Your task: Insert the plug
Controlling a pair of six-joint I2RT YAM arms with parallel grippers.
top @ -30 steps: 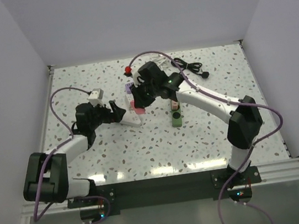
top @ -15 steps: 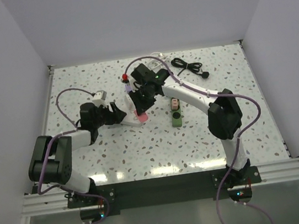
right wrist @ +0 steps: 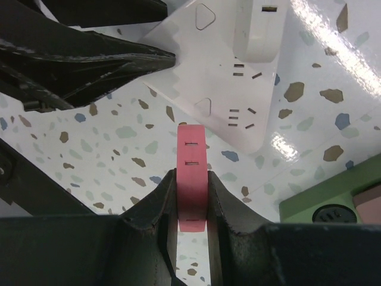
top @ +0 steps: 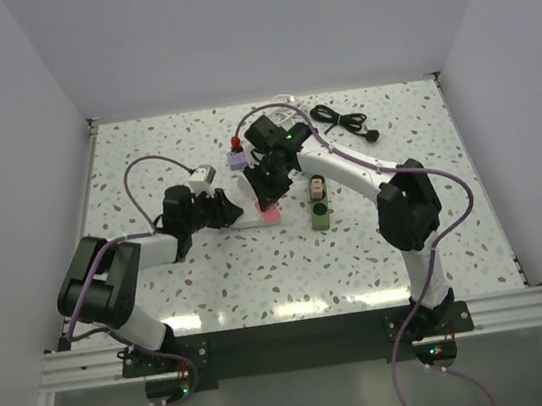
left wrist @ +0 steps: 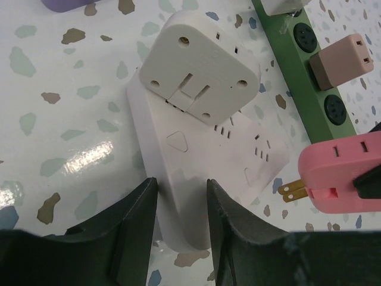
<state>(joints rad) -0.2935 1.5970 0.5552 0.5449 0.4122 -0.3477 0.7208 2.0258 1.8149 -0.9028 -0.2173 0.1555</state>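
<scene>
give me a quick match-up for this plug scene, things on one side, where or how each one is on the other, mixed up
Things:
1. pink plug
2. white power strip
3. green power strip
4. black cable

States:
A. clamped at one end by the left gripper
B. lying coiled, held by nothing
C. pinched in the right gripper, prongs not yet in a socket
D. carries a tan adapter

Pairs: 1-C, 2-A, 3-D, 4-B
</scene>
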